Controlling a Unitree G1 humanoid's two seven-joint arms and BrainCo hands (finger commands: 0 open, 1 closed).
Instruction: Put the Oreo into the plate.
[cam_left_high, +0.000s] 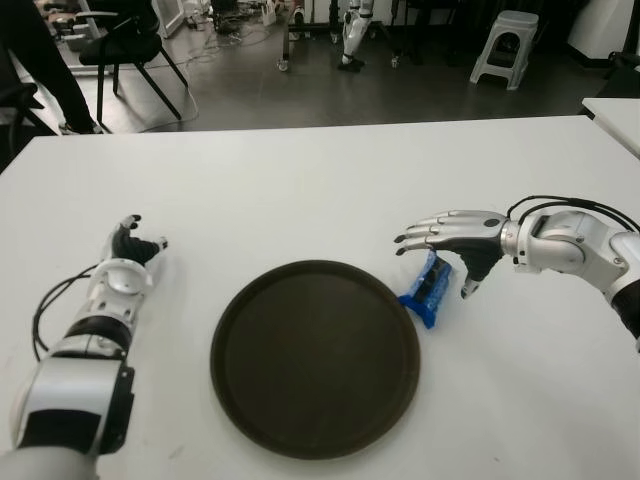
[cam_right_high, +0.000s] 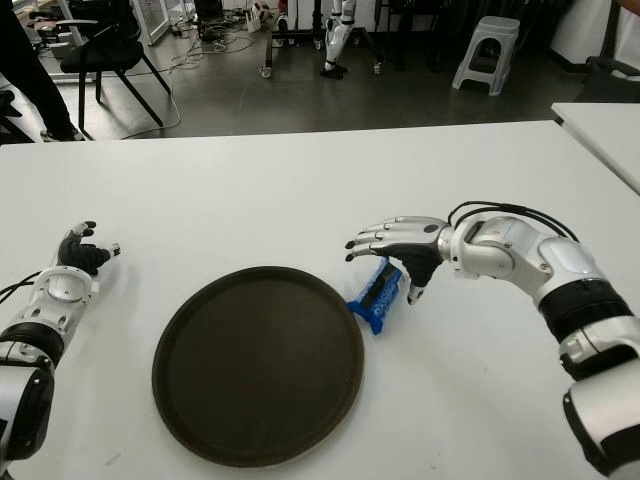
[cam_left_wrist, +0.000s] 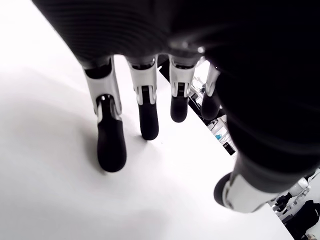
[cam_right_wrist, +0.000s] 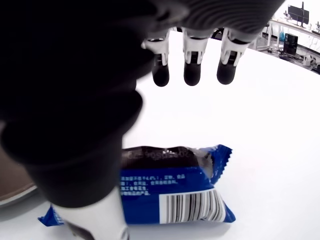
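Sitting bare at lower centre of the frame, plate (cam_left_high: 315, 360); nothing delivered yet. Just beside its right rim, on the table (cam_left_high: 300, 190), Oreo packet (cam_left_high: 428, 288), ungrasped. Hovering over it, right hand (cam_left_high: 455, 240), fingers spread. At left, left hand (cam_left_high: 128, 255), relaxed, empty.

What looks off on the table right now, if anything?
Nothing stands out. The Oreo pack lies intact on the table beside the plate, on its right, not yet in it. The right hand hovers open over it; the left hand shows left of the plate.
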